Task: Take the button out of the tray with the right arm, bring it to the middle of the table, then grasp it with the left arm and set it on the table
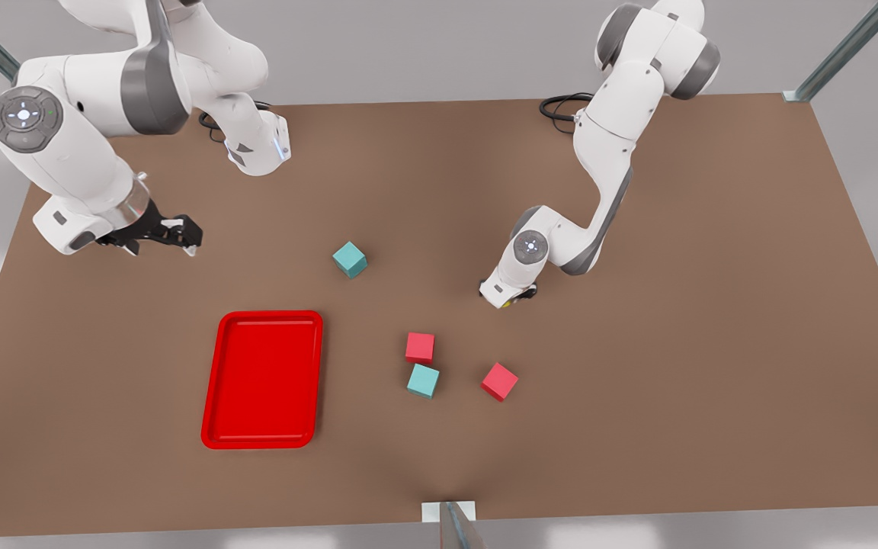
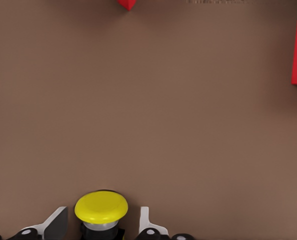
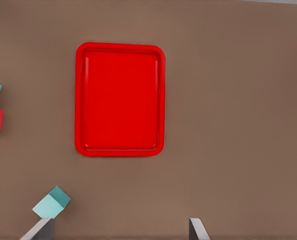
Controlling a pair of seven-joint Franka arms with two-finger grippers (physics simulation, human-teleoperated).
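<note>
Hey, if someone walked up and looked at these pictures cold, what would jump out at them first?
Probably the bright red tray, lying empty on the brown table toward the front view's left. Next, the left hand down low near the table's middle with the yellow-capped button between its open fingers. Two teal and two red cubes lie scattered between them, while the right hand waits open, raised above the table at the front view's left.

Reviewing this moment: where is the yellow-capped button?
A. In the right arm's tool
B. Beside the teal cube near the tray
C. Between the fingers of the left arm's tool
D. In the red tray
C: the left wrist view shows the button between the left tool fingers; the tray holds nothing.
</note>
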